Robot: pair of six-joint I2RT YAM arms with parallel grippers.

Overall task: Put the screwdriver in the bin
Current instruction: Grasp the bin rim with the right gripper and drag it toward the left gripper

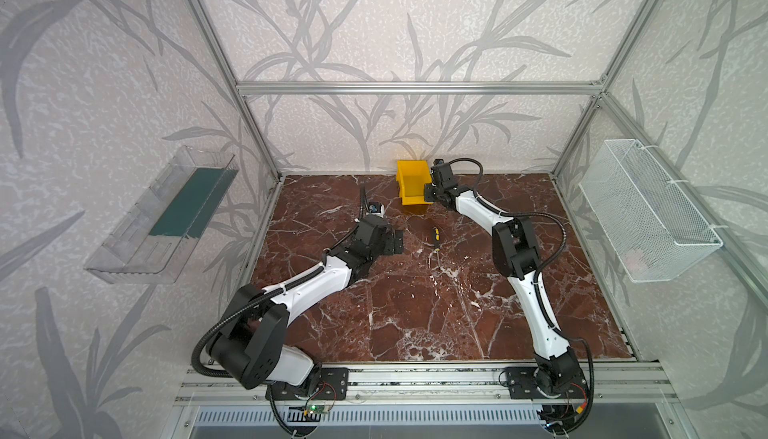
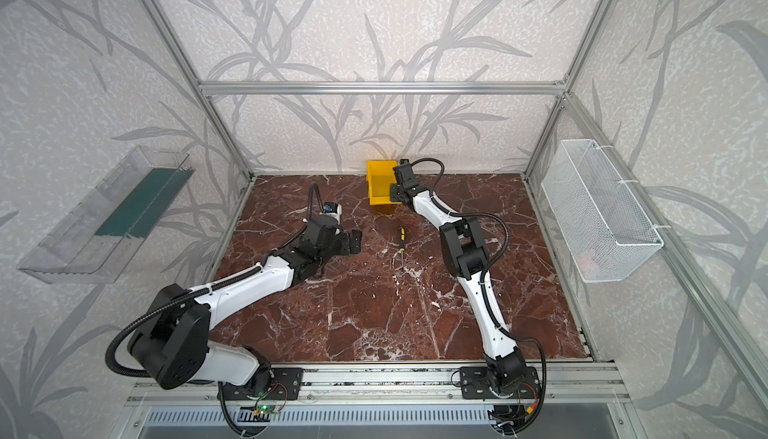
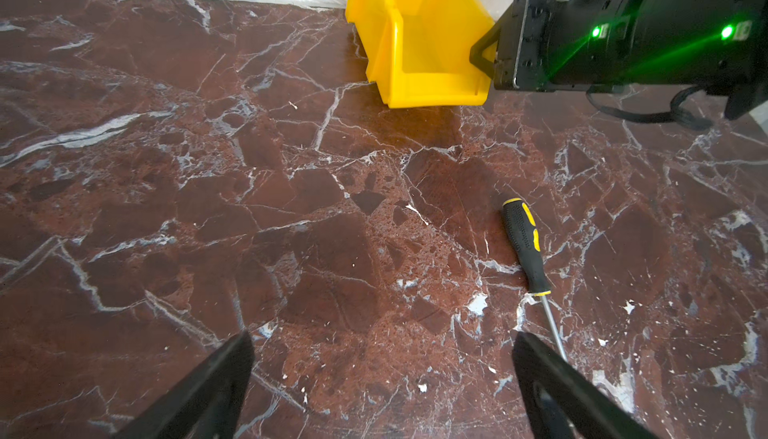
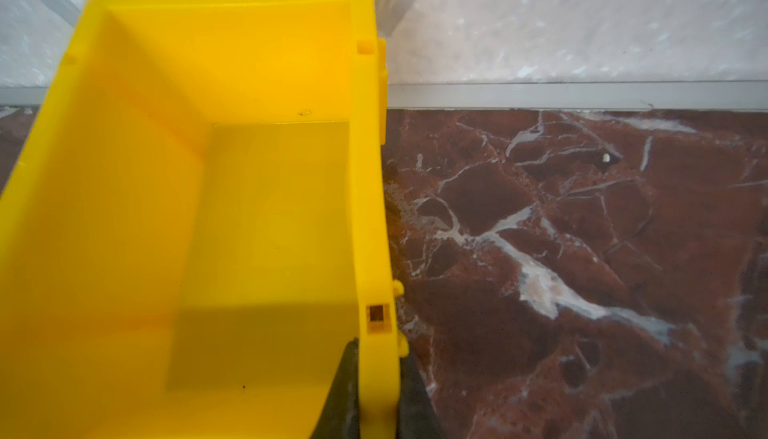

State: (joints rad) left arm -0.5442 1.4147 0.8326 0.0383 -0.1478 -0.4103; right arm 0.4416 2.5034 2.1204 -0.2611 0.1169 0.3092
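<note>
Lying flat on the red marble table [image 1: 415, 316], the screwdriver [image 1: 436, 240] is seen outside the bin [image 1: 409, 183] and well apart from it. Its black-and-yellow handle is turned toward the bin and its thin shaft toward the near edge. The bin is stood against the back wall [image 1: 415, 133]. One of its side walls is clenched by the right hand [image 4: 376, 378], with a finger on either face of the wall. The left hand [image 3: 382, 358] is held released, jaws spread wide, just beside the screwdriver. In the left wrist view the shaft's end is hidden behind one finger.
</note>
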